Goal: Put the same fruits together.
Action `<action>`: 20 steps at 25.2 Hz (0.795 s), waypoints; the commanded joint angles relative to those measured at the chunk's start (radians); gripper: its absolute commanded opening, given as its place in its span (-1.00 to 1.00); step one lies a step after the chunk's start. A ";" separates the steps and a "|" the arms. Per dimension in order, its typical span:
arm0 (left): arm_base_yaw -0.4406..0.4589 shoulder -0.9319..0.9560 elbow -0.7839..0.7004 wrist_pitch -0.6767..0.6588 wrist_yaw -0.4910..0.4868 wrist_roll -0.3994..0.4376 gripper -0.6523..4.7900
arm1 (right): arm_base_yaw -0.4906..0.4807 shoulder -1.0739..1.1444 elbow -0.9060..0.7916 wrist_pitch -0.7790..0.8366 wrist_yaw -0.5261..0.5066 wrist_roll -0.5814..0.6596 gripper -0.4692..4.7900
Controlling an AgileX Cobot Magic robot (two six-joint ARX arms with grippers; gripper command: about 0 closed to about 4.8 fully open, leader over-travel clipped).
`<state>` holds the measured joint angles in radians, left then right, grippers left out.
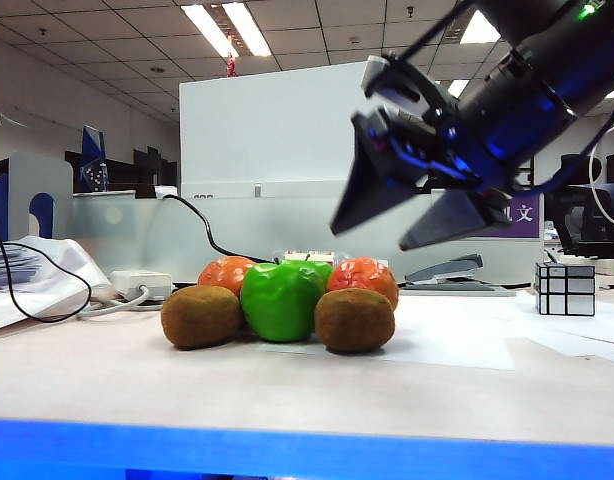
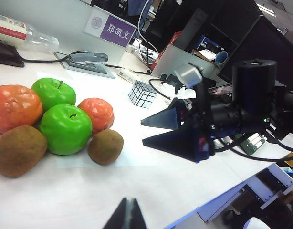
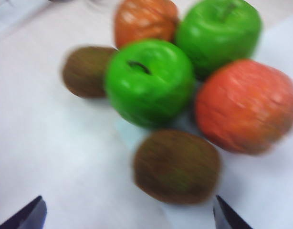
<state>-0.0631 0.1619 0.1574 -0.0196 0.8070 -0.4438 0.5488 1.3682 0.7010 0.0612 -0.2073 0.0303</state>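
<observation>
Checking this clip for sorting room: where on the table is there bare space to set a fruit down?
Bare tabletop lies in front of the fruit cluster, toward the blue table edge, and between the right kiwi and the mirror cube. The cluster around the front apple is packed, fruits apparently touching. Behind it sit a stapler and cables. The right gripper hangs open above.

Black right gripper (image 1: 387, 235) has dark wedge-shaped jaws, blue-lit wrist.

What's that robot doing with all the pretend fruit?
It's meant to put matching fruits together. Right now nothing is held. The right gripper hangs open in the air above the pile. The left gripper is shut and off to the side. The two kiwis sit apart, with a green apple between them and the oranges behind.
</observation>
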 commanded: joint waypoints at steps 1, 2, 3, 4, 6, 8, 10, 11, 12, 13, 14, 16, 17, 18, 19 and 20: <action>-0.002 0.000 0.005 0.012 0.001 0.007 -0.78 | 0.009 -0.003 0.002 -0.047 0.084 -0.076 1.00; -0.002 0.000 0.005 0.012 0.001 0.007 -0.78 | 0.009 -0.003 0.003 -0.050 0.084 -0.078 1.00; -0.002 0.000 0.005 0.012 0.001 0.007 -0.78 | 0.009 -0.002 0.003 -0.050 0.087 -0.079 1.00; -0.002 0.000 0.005 0.012 0.001 0.007 -0.78 | 0.009 -0.002 0.003 -0.050 0.095 -0.082 1.00; -0.002 0.000 0.005 0.014 0.001 0.007 -0.78 | 0.009 -0.001 0.003 -0.039 0.094 -0.085 1.00; -0.002 0.000 0.005 0.014 0.001 0.007 -0.78 | 0.009 0.004 0.003 -0.018 0.081 -0.084 1.00; -0.002 0.000 0.005 0.014 0.001 0.011 -0.78 | 0.009 0.014 0.003 0.000 0.048 -0.084 1.00; -0.002 0.000 0.005 0.014 0.001 0.011 -0.78 | 0.009 0.025 0.003 0.008 0.045 -0.080 1.00; -0.002 0.000 0.005 0.014 0.001 0.011 -0.78 | 0.009 0.034 0.003 0.012 0.042 -0.079 1.00; -0.003 0.000 0.005 0.014 0.001 0.011 -0.78 | 0.010 0.045 0.003 0.017 0.030 -0.078 1.00; -0.003 0.000 0.005 0.014 0.001 0.011 -0.78 | 0.016 0.064 0.003 0.027 0.023 -0.071 1.00; -0.004 0.000 0.005 0.014 0.001 0.011 -0.78 | 0.022 0.100 0.003 0.056 0.025 -0.060 1.00; -0.004 0.000 0.005 0.014 0.001 0.011 -0.78 | 0.025 0.112 0.003 0.069 0.025 -0.058 1.00; -0.004 0.000 0.005 0.014 0.001 0.011 -0.78 | 0.035 0.126 0.003 0.083 0.030 -0.057 1.00; -0.004 0.000 0.005 0.014 0.001 0.010 -0.77 | 0.040 0.137 0.003 0.099 0.029 -0.056 1.00; -0.004 0.000 0.005 0.014 0.001 0.010 -0.78 | 0.045 0.149 0.003 0.119 0.031 -0.055 1.00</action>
<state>-0.0647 0.1616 0.1585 -0.0193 0.8070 -0.4404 0.5861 1.5063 0.7002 0.1257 -0.1780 -0.0315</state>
